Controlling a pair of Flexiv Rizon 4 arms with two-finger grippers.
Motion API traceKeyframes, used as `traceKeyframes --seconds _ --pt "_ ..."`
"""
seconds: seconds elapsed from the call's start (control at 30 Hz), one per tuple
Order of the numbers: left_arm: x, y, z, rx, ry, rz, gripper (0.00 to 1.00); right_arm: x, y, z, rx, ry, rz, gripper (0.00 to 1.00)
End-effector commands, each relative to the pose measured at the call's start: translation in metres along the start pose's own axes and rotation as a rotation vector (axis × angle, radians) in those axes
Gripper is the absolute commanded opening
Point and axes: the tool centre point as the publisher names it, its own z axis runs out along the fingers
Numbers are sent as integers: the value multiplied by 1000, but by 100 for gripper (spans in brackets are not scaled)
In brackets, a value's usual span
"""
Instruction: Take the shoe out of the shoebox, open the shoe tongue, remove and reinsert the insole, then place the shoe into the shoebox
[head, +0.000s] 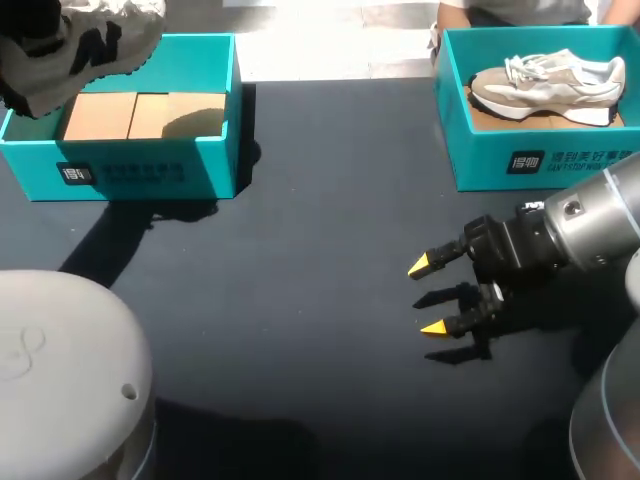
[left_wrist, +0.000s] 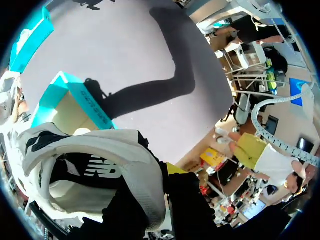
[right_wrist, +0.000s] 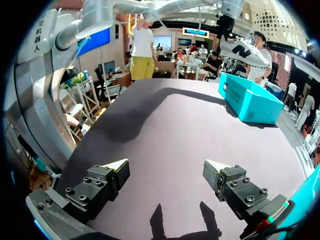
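A grey-and-white shoe with a black logo hangs above the left teal shoebox, lifted clear of its cardboard insert. In the left wrist view my left gripper is shut on the shoe's collar wall, with one yellow tip showing and the box below it. My right gripper hovers open over the dark table right of centre, nothing between its fingers. From the right wrist view the raised shoe and the box lie far ahead of it.
A second teal shoebox at the back right holds a white-and-beige shoe. My left arm's grey housing fills the front left corner. Dark tabletop stretches between the two boxes.
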Motion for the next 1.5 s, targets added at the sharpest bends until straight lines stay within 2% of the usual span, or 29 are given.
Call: traceKeyframes --seconds 0.03,0.37,0.5,0.6,0.63,0.93,1.03,1.5 --pt "10 -5 2 -75 -29 138 0 0 1 2 5 -2 1 100" --pt "10 -5 2 -75 -29 138 0 0 1 2 5 -2 1 100" --pt "8 14 18 -126 -75 374 0 0 1 2 5 -2 1 100" --pt "7 23 21 -151 -81 536 0 0 1 2 5 -2 1 100" --pt "7 28 22 -156 -53 530 0 0 1 2 5 -2 1 100" --pt "-9 41 25 -205 -51 840 0 0 1 2 5 -2 1 100" --pt "-13 45 25 -203 -15 824 0 0 1 2 5 -2 1 100" --pt "-13 45 25 -203 -15 824 0 0 1 2 5 -2 1 100"
